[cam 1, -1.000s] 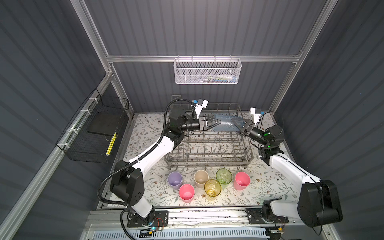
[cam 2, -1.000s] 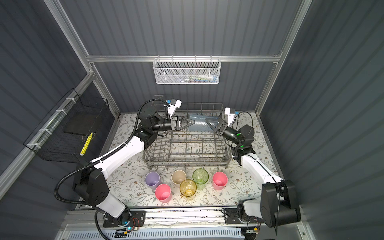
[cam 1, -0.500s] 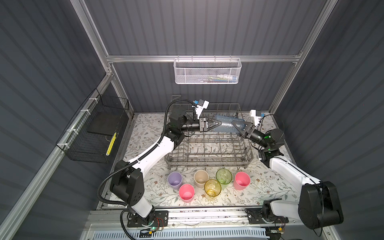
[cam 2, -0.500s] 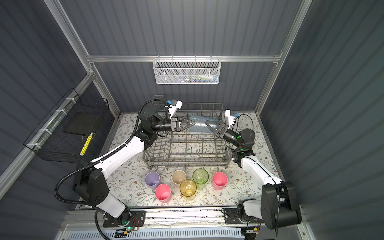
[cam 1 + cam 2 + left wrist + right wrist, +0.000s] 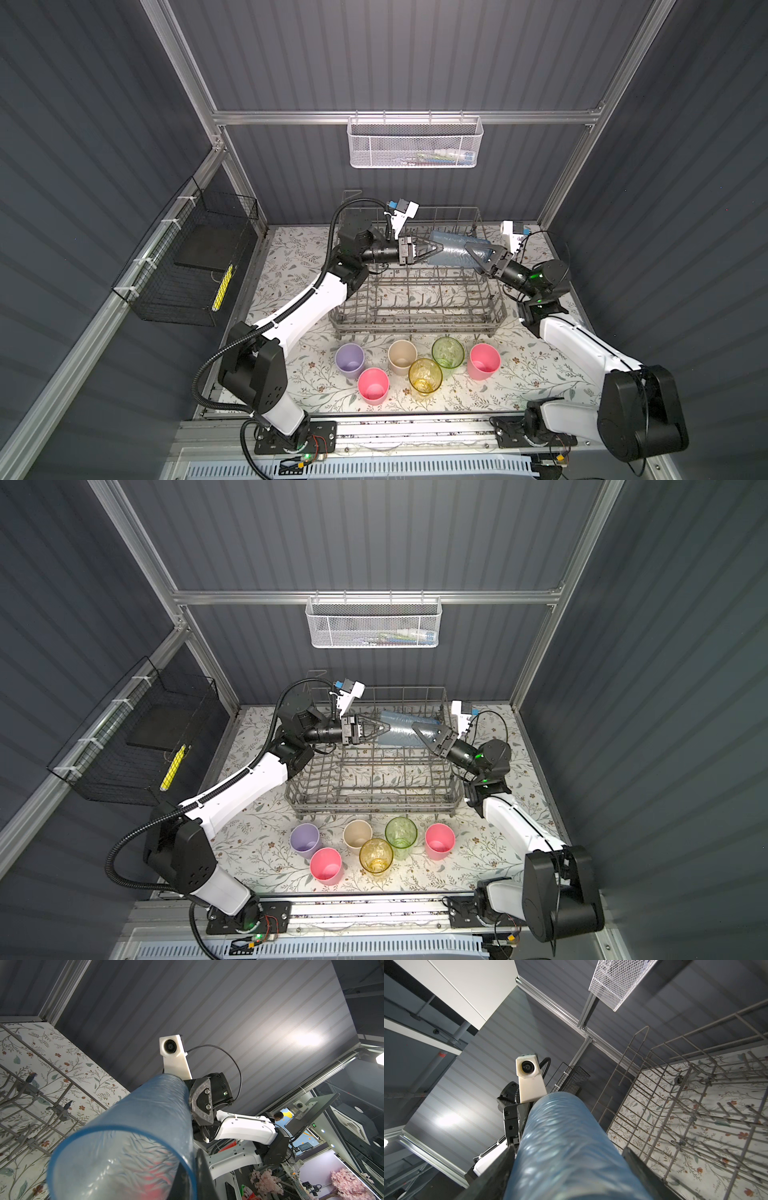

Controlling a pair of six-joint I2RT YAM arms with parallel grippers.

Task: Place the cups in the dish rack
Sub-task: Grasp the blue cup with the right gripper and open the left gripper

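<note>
- While six cups stand upright on the floral table in front of the dish rack, a seventh is off the table. This grey-blue cup lies on its side in the air over the rack's far half, bridging the two grippers (both top views agree).
- The left gripper is pinched together on the rim of the cup's open mouth. That mouth faces the left wrist camera.
- The right gripper straddles the cup's other end, with a dark finger on either side of the ribbed wall. Its jaws stand apart by about the cup's width, and whether they press on the cup or only flank it cannot be told.
- On the table, from left to right, are the lilac cup, near pink cup, beige cup, amber cup, green cup and far pink cup. The amber one sits just beside the green one.
- Hard to see:
  - In the left wrist view the cup fills the middle, and both dark fingers show at its rim, one on each side of the wall.
  - In the right wrist view the cup's body hides its own mouth and the left gripper's tips.
  - In both top views the right gripper's finger covers the cup's closed end.
  - The contents of the white mesh basket on the back wall are too small to make out.
</note>
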